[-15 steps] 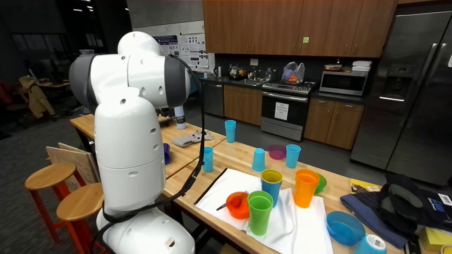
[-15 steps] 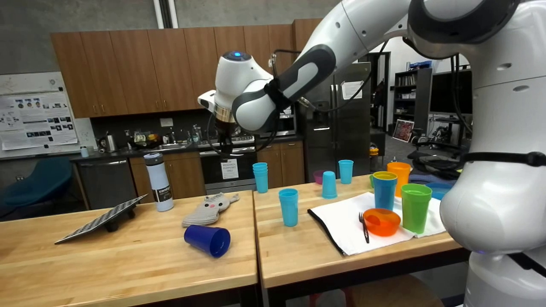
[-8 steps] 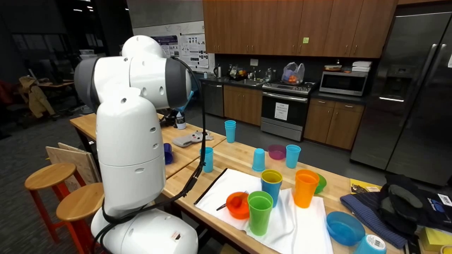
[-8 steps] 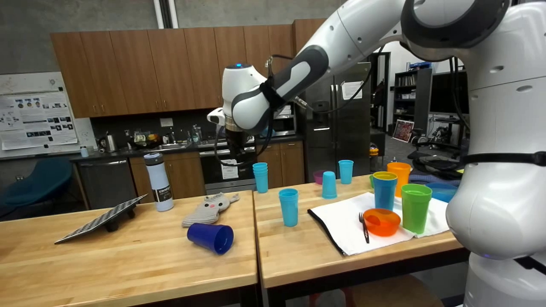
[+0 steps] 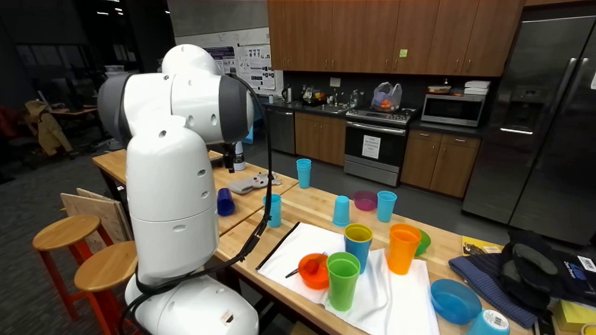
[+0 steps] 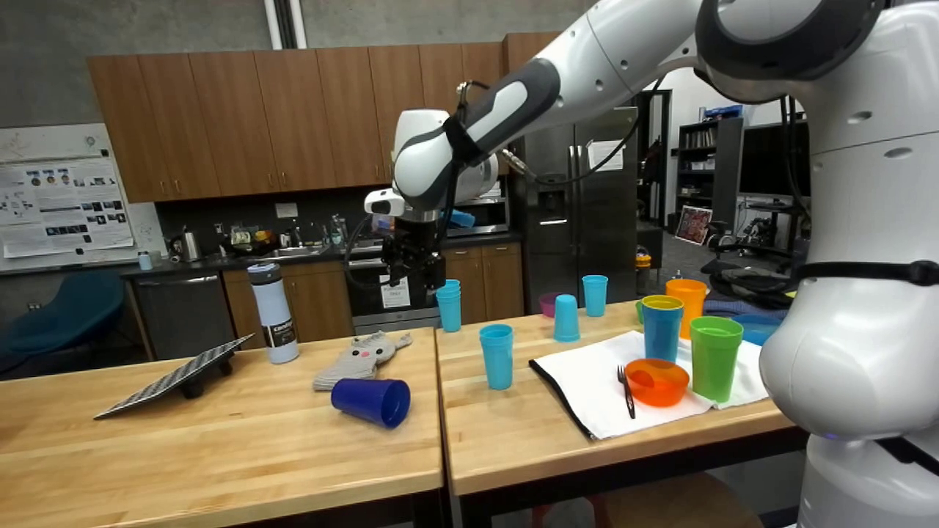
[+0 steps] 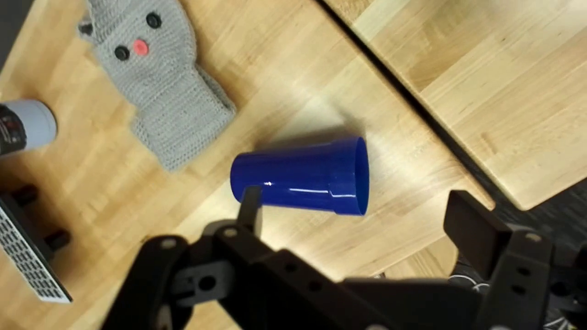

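A dark blue cup (image 7: pixel 298 178) lies on its side on the wooden table, its mouth facing right in the wrist view. The same blue cup (image 6: pixel 370 402) appears in an exterior view near the table seam. My gripper (image 7: pixel 357 211) stands open above the table, nothing between its fingers. The left finger overlaps the cup's base in the wrist view; the cup is lower, and no contact shows. In an exterior view the gripper (image 6: pixel 414 271) hangs well above the table. A grey knitted animal with button eyes (image 7: pixel 160 87) lies beside the cup.
A pale bottle (image 6: pixel 273 315) and a tilted patterned panel (image 6: pixel 176 375) share this table. Across the seam stand light blue cups, one upright cup (image 6: pixel 497 357) nearest. A white cloth (image 6: pixel 587 374) carries an orange bowl (image 6: pixel 657 381), a fork and a green cup (image 6: pixel 716 359).
The blue cup has shifted slightly toward the table seam and the knitted animal. My gripper has moved right in an exterior view, and the wrist has turned, showing both fingers spread.
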### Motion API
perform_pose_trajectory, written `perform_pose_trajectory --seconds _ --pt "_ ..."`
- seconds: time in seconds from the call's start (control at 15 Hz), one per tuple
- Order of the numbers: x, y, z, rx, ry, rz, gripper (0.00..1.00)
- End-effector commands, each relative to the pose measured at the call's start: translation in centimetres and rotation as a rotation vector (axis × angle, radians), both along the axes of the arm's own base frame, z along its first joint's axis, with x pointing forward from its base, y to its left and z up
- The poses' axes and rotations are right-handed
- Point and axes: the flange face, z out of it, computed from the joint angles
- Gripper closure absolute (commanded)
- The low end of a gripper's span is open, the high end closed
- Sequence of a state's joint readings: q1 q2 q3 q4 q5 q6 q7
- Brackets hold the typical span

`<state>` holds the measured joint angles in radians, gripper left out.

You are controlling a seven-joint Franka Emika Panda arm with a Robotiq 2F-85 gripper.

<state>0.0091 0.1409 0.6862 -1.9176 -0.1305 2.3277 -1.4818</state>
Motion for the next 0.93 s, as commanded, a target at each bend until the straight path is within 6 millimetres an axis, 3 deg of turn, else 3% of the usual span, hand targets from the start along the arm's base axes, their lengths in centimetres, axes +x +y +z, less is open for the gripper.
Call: perform_pose_trajectory --seconds 0.0,0.13,0.2,0.73,0.87 --pt "-1.27 -0.83 0.35 -0.018 0.013 0.203 0.0" --pt "-1.05 -1.09 0.6 -0.025 -0.014 0.29 0.0" --pt "-0.49 -0.25 -0.27 -0.009 0.013 0.23 0.0" --pt "-0.5 -0.42 -0.01 -0.024 -0.004 0.283 0.0" --pt "-0.44 -1.25 -0.2 -0.077 0.006 0.256 0.0"
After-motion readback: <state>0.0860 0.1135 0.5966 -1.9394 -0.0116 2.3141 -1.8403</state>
